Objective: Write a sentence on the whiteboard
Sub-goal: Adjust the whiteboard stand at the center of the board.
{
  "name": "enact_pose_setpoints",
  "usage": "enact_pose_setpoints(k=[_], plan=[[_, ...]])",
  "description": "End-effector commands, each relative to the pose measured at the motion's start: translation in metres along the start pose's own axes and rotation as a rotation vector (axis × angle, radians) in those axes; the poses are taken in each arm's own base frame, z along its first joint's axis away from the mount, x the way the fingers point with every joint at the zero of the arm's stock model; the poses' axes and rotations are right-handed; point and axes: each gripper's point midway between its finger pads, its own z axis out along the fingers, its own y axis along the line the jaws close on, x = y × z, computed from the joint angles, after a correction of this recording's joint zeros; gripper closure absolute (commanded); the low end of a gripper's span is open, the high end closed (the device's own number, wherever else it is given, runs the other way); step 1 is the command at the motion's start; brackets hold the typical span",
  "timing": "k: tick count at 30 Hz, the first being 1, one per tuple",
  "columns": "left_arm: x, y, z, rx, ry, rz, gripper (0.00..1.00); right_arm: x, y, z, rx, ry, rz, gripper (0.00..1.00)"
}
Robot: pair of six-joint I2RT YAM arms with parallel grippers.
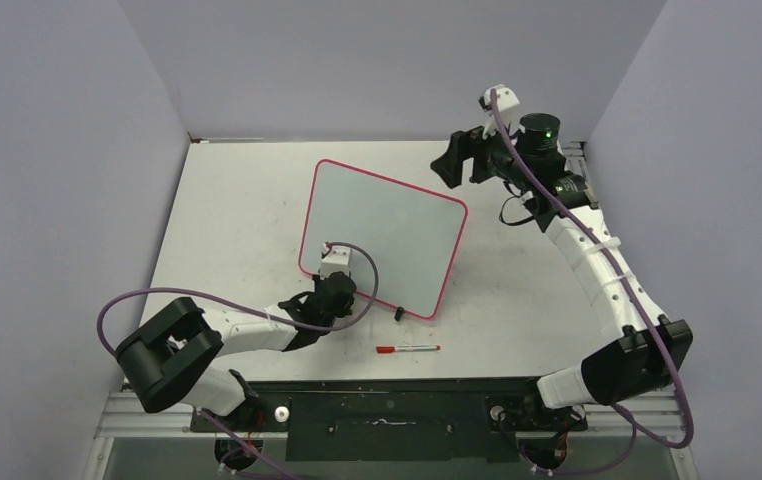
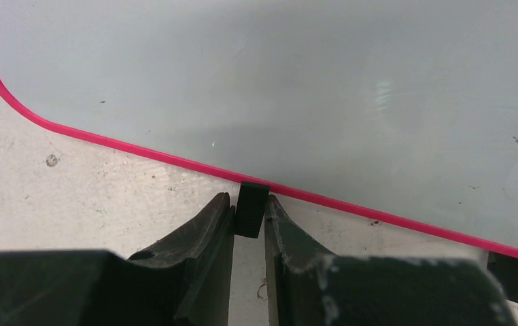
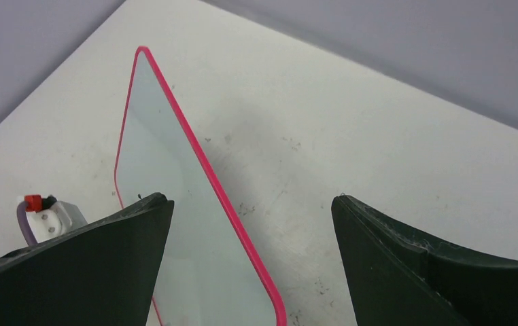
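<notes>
1. Top external view: a flat rectangular whiteboard with a glossy white face and a thin pink-red rounded frame (image 1: 382,230). It lies near the middle of the off-white, scuffed tabletop (image 1: 227,200), turned at an angle to the table's edges.
2. Board face: bare in all three views. No stroke of the sentence shows anywhere on it.
3. Left gripper (image 2: 249,216): at the board's near edge, jaws drawn narrow and closed on a small black foot (image 2: 251,204) that sits on the pink-red frame. The left wrist view shows a finger pressed to each side of the foot.
4. Second black foot (image 1: 398,314): further along the same near edge, with nothing touching it.
5. Right gripper (image 3: 251,204): held up above the table beyond the board's far right corner, well apart from it. Its jaws stand wide with nothing between them; its wrist view looks down on the board's frame and the bare table.
6. Slim white-barrelled marker pen with a red end (image 1: 407,349): it lies on the tabletop between the board's near edge and the arm bases, close to the board and clear of both grippers. The pen is too small in the picture to tell whether its cap is on.
7. Progress, as a judgement: the board appears to be steadied, and no writing has begun. Left to do: take up the marker, uncap it if needed, and write the whole sentence.
</notes>
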Motion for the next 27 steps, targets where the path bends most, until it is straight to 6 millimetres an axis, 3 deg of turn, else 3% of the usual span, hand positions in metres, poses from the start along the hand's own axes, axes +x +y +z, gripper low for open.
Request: enact_pose_setpoints(k=[1,5,15,27], plan=[[-0.019,0.0,-0.012,-0.058,-0.054,-0.059,1.0,-0.039,-0.008,-0.026,0.125,-0.127,0.039,0.1],[-0.016,-0.001,-0.017,-0.079,-0.046,-0.082,1.0,-0.029,-0.014,-0.042,0.207,-0.127,0.119,0.1],[-0.007,-0.001,-0.022,-0.191,-0.041,-0.113,1.0,0.019,-0.008,-0.076,0.266,-0.147,0.222,0.1],[-0.009,-0.019,-0.015,-0.258,-0.035,-0.148,1.0,0.033,-0.01,-0.091,0.311,-0.175,0.258,0.1]])
